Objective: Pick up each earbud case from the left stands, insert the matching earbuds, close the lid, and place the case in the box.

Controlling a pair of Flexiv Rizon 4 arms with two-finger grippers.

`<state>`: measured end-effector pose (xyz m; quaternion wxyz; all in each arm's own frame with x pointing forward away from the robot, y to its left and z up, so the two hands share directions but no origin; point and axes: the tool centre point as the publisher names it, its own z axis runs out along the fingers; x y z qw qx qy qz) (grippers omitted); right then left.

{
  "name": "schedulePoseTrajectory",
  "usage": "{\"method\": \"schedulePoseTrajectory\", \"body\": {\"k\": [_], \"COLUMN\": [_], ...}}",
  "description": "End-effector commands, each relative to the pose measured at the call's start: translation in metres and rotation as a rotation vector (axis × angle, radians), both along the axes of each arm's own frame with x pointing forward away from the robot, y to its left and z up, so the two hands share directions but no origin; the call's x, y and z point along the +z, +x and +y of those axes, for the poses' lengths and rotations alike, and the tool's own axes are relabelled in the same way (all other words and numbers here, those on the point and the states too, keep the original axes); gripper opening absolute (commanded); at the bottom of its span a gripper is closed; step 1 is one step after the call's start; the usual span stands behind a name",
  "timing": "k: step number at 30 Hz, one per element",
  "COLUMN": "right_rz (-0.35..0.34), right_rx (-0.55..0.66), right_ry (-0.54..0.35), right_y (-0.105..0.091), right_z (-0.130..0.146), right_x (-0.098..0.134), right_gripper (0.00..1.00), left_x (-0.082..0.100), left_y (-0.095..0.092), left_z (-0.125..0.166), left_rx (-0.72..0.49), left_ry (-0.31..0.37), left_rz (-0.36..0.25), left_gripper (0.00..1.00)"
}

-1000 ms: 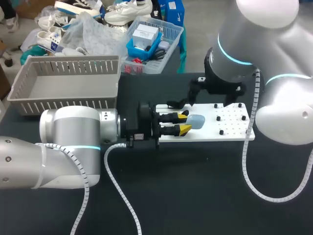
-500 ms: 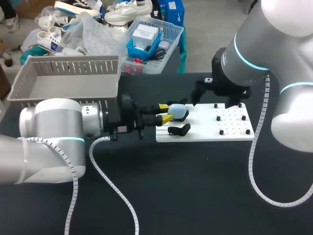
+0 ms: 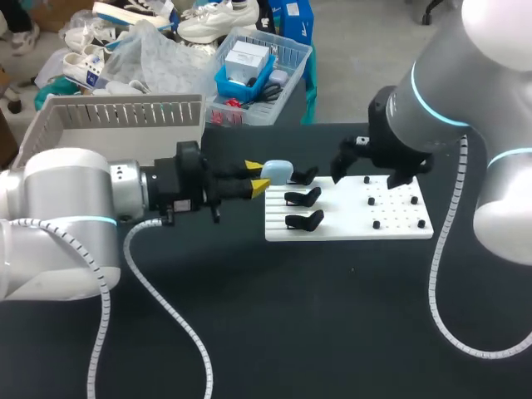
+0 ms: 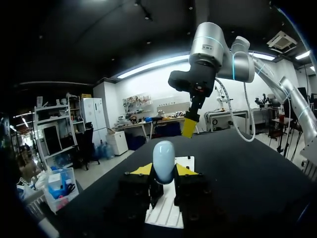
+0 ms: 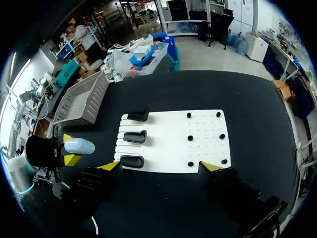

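Observation:
My left gripper is shut on a light blue, closed earbud case, holding it in the air just left of the white board. In the left wrist view the case stands upright between the yellow fingertips. Three black stands on the board's left side are bare. Small black pegs dot its right side. My right gripper hangs open above the board's far edge. The right wrist view looks down on the board, with the case off to the side.
A grey slatted basket sits at the back left of the table, behind my left arm, and also shows in the right wrist view. The dark tabletop stretches in front of the board.
My left gripper has drawn back to the left and away from the stands, carrying the blue case off the board. My right arm has shifted slightly right and to the front.

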<state>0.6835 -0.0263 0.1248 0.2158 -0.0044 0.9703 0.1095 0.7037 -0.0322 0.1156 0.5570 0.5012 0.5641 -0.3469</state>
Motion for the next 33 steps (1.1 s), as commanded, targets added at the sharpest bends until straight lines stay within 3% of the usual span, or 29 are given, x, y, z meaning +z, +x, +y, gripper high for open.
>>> {"method": "schedulePoseTrajectory", "body": {"k": [1, 7, 15, 20, 25, 33], "right_rz": [-0.015, -0.015, -0.015, -0.015, -0.015, -0.015], "right_rx": [-0.005, -0.005, -0.005, -0.005, -0.005, -0.005], "right_ry": [0.002, 0.002, 0.002, 0.002, 0.002, 0.002], "right_y": [-0.004, -0.004, -0.004, -0.004, -0.004, -0.004], "right_z": [-0.002, -0.002, -0.002, -0.002, -0.002, -0.002], "right_x": [-0.001, -0.001, -0.001, -0.001, -0.001, -0.001], "right_gripper": [1.0, 1.0, 1.0, 1.0, 1.0, 1.0], "left_x": [0.013, 0.024, 0.031, 0.036, 0.041, 0.036], "left_y": [-0.006, -0.001, 0.008, 0.022, 0.037, 0.06], "left_z": [0.019, 0.045, 0.075, 0.103, 0.127, 0.143], "left_rx": [0.069, 0.122, 0.204, 0.287, 0.356, 0.406], "left_ry": [0.008, 0.011, -0.033, -0.064, -0.052, -0.076], "left_rz": [-0.005, -0.001, 0.048, 0.068, 0.069, 0.098], "left_gripper": [0.0, 0.0, 0.0, 0.0, 0.0, 0.0]}}
